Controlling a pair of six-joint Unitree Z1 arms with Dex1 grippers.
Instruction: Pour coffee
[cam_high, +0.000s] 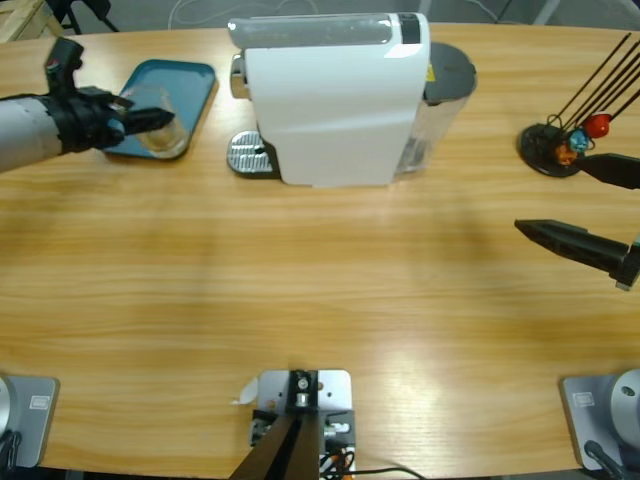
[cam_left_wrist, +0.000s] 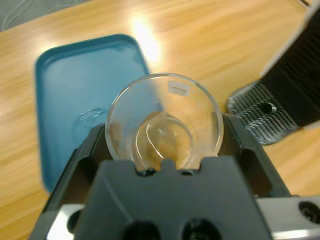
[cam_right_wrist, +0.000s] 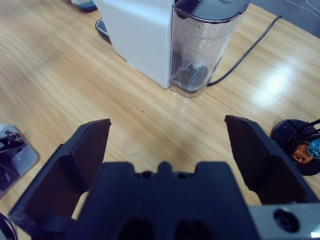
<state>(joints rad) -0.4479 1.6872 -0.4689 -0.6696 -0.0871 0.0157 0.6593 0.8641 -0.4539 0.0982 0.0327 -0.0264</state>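
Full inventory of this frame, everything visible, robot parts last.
Clear glass cup: 1, transparent, between the left gripper's jaws, over the near edge of the tray.
Teal rectangular plastic tray: 1, teal, far left of the table.
White capsule coffee machine: 1, white with a clear water tank at its right and a metal drip grille at its left, top centre.
Black round capsule stand: 1, black with thin rods, red, blue and orange capsules at its base, far right.
Black power cable: 1, behind the machine.
Long wooden table: 1, light wood.
Left gripper: 1, black, shut on the cup.
Right gripper: 1, black, open, nothing in it, right edge.
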